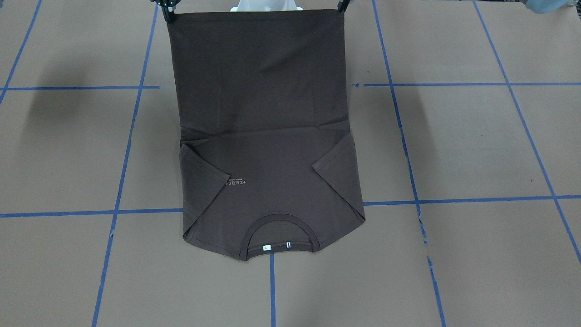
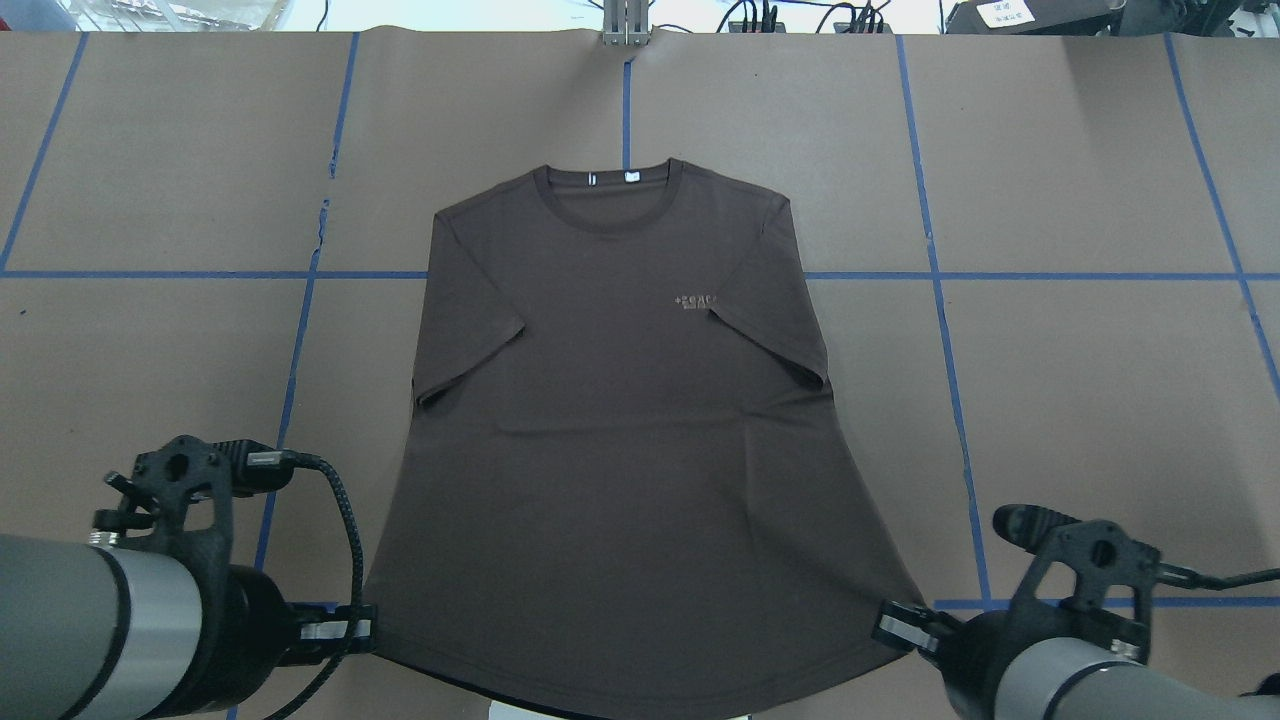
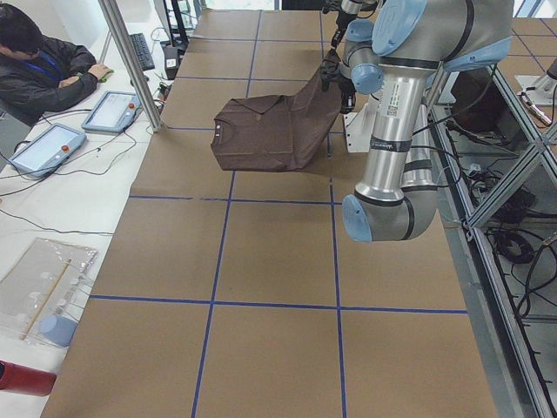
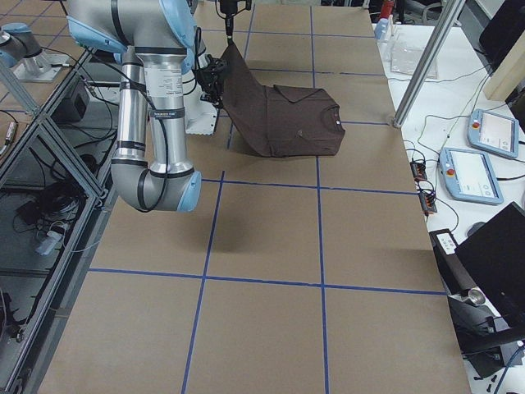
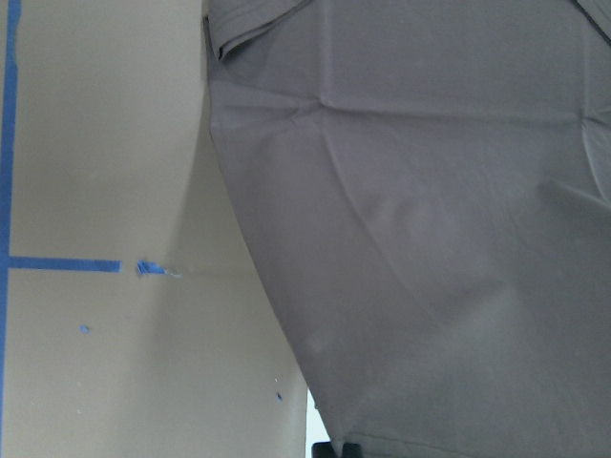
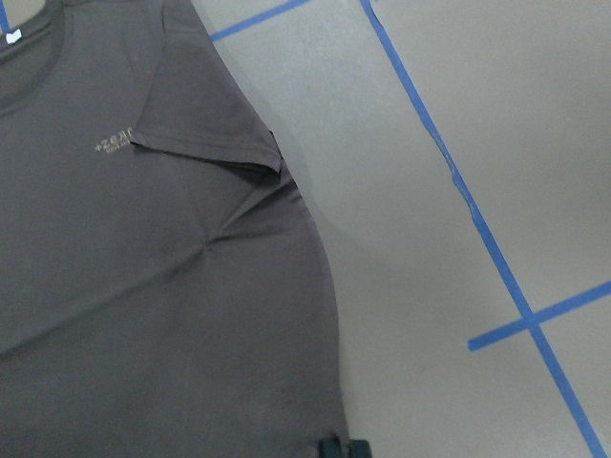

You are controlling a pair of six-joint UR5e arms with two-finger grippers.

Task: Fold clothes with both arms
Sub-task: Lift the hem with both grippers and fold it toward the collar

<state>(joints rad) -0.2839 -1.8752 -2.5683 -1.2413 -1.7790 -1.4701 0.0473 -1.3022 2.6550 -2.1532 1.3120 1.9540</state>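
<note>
At the robot-side edge of the surface (image 2: 1080,420), both pincers grip the dark brown T-shirt (image 2: 620,420) by its hem (image 1: 254,12). Left pincer (image 2: 362,630) is clamped on one hem corner, right pincer (image 2: 886,620) on the other. Hem is raised and fairly taut between them, and the side views show the lower body sloping up off the surface. Collar (image 2: 610,222) half lies flat, front up, near the middle of the surface, with sleeves (image 2: 468,335) folded in over the chest. Bend line runs across just below the sleeves.

Judgement: step in hand is the bottom-to-top fold, hem to be carried over toward the collar. Early in that fold, nothing laid over yet.

To do it well:
- Move both pincers together, same height and pace, so the hem runs straight and parallel to the shoulder line.
- Hold the spread between them so the cloth doesn't sag in the middle.
- Go up and over in an arc, not a flat drag, else the collar half may slide or the sleeves flip out.
- Lay the hem down square just short of the collar, side edges over side edges, then let go.

Risks: one corner slipping, uneven pull skewing the fold, the faint wrinkle mid-panel getting pressed in.
</note>
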